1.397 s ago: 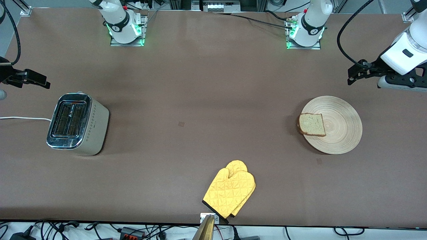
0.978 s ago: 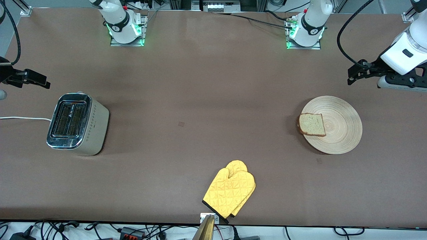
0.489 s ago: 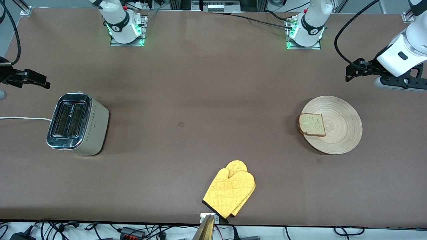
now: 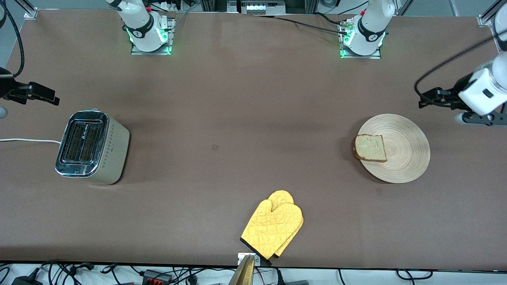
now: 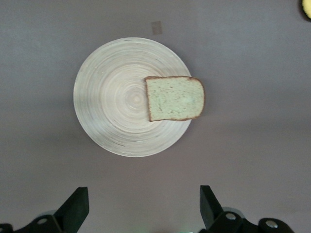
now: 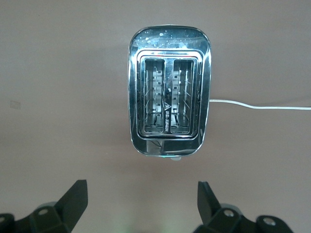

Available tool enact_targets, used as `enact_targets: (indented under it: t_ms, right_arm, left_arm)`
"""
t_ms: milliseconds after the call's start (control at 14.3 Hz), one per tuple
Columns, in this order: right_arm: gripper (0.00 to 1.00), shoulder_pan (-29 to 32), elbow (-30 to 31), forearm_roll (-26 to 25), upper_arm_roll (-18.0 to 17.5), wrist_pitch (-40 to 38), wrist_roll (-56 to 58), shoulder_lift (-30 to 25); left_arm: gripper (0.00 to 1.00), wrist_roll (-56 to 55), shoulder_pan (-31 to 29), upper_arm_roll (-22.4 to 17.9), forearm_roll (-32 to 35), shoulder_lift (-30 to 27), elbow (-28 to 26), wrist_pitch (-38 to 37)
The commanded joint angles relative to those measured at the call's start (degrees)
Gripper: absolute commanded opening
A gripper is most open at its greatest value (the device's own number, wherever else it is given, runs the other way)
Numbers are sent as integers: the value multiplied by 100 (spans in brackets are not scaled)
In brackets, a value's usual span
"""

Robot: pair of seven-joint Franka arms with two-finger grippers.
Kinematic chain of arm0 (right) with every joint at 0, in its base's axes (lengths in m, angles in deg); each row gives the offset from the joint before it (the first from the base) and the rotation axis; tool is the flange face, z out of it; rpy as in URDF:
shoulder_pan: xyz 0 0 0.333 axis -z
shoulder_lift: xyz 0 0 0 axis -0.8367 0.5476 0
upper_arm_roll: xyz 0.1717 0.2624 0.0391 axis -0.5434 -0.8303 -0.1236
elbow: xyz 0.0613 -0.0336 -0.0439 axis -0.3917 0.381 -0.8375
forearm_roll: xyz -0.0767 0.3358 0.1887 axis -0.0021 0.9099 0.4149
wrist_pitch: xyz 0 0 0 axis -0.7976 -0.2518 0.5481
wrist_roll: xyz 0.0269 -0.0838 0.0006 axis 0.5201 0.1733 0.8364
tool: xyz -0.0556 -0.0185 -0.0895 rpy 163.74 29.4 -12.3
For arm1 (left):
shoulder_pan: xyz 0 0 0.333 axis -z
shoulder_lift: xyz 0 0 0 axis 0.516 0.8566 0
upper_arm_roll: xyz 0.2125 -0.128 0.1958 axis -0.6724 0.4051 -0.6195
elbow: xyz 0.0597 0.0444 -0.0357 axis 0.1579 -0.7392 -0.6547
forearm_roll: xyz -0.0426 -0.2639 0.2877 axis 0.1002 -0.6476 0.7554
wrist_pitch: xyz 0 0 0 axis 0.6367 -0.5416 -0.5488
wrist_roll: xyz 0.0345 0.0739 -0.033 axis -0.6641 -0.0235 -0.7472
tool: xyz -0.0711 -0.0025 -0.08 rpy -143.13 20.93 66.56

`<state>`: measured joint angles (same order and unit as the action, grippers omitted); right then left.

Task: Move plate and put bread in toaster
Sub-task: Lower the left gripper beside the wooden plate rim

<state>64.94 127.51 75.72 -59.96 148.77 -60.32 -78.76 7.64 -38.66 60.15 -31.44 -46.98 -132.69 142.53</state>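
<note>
Plate: bread overhangs rim; left gripper wide open, empty, nearby; grip bare rim, lift level; right gripper open, waiting over toaster.

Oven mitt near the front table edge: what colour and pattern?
Yellow oven mitt, quilted diamond stitching; clearest in the front view.

Even overhead light, soft shadows
We see glare on the toaster chrome; the left arm's wrist looks motion-blurred from the front.
</note>
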Motion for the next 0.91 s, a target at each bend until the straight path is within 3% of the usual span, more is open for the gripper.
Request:
enact_targets:
  t_ms: [0, 419, 628, 838]
  right_arm:
    - [100, 38, -83, -21, -24, -23, -6, 25]
    - [100, 38, -83, -21, -15, -23, -6, 25]
    - [100, 38, -83, -12, -15, -23, -6, 25]
    - [100, 47, -83, -21, -15, -23, -6, 25]
  left_arm:
    - [100, 821, -688, 23, -262, 886, 795, -80]
    - [100, 3121, -2657, 23, -2345, 2714, 1333, -71]
    - [100, 4133, -3281, 32, -3206, 3514, 1342, 156]
    - [100, 4706, -3538, 23, -4233, 4129, 1333, 201]
